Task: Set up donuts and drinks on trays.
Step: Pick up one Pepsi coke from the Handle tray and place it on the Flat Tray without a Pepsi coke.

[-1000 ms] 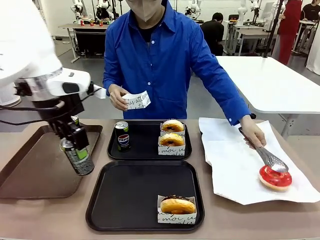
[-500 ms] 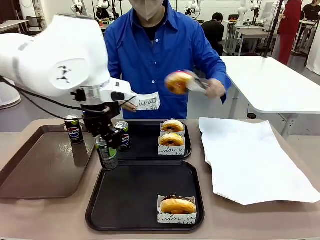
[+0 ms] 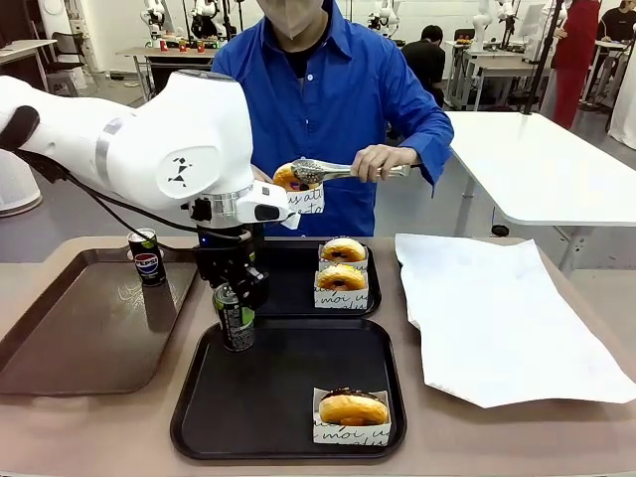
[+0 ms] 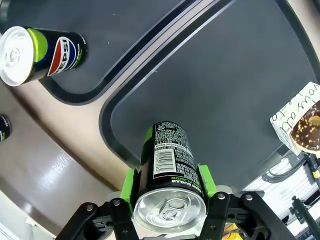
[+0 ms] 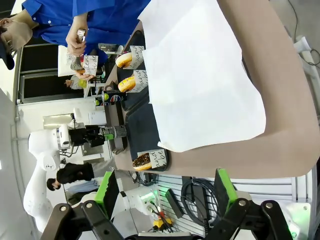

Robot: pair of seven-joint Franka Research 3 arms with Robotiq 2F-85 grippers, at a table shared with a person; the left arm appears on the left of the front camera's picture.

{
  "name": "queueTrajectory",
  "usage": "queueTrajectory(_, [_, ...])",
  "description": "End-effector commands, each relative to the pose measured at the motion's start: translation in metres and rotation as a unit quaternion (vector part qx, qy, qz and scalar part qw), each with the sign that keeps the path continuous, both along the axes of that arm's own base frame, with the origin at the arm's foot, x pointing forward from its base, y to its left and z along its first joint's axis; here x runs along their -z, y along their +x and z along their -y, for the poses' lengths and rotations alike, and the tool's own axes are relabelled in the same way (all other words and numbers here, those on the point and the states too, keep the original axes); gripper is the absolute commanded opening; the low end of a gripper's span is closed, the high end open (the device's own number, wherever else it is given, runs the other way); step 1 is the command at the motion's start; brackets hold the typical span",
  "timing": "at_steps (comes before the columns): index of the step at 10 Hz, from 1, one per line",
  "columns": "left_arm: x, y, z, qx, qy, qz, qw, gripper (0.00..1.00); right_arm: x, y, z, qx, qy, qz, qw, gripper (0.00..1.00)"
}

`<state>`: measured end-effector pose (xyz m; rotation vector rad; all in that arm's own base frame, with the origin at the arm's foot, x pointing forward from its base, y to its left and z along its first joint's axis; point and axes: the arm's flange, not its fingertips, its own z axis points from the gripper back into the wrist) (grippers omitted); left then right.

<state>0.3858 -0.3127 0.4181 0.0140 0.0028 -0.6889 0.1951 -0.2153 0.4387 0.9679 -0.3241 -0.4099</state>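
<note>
Left gripper [image 3: 237,298] is gripping a can [image 3: 236,318] at the near black tray's [image 3: 199,402] far-left corner.

Nearest, a boxed donut [image 3: 353,414] is sitting at that tray's near-right edge. The held can is standing upright, long axis vertical, silver top up between the green pads [image 4: 129,186]. Beyond, the far tray [image 3: 298,303] is carrying two boxed donuts [image 3: 342,274], and another can [image 3: 147,256] is standing upright on the brown tray [image 3: 60,338]. Farthest, the person's hand [image 3: 376,161] is lowering a donut with tongs [image 3: 333,171] into a paper box [image 3: 306,202]. Right gripper [image 5: 165,197] is resting with fingers spread, empty.
</note>
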Motion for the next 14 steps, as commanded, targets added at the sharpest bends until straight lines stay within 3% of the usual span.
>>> queueTrajectory(1, [0.005,0.007,0.008,-0.01,0.0,-0.006,1.0,0.59,0.0,0.0,-0.001,-0.003,0.0,-0.004,1.0,1.0])
queueTrajectory(3, [-0.002,-0.005,-0.005,-0.008,0.002,-0.014,1.0,0.59,0.0,0.0,-0.001,-0.003,0.0,-0.004,1.0,1.0])
queueTrajectory(7, [-0.043,-0.043,-0.076,0.008,0.004,-0.067,0.998,0.59,0.0,0.0,-0.001,-0.003,0.0,-0.004,1.0,1.0])
queueTrajectory(8, [-0.058,-0.062,-0.097,0.038,0.042,-0.059,0.997,0.59,0.0,0.0,-0.001,-0.003,0.0,-0.004,1.0,1.0])
queueTrajectory(10, [-0.073,-0.084,-0.121,0.042,0.055,-0.033,0.997,0.59,0.0,0.0,-0.001,-0.003,0.0,-0.004,1.0,1.0])
queueTrajectory(14, [-0.07,-0.07,-0.114,0.043,0.044,-0.03,0.998,0.59,0.0,0.0,-0.001,-0.003,0.0,-0.004,1.0,1.0])
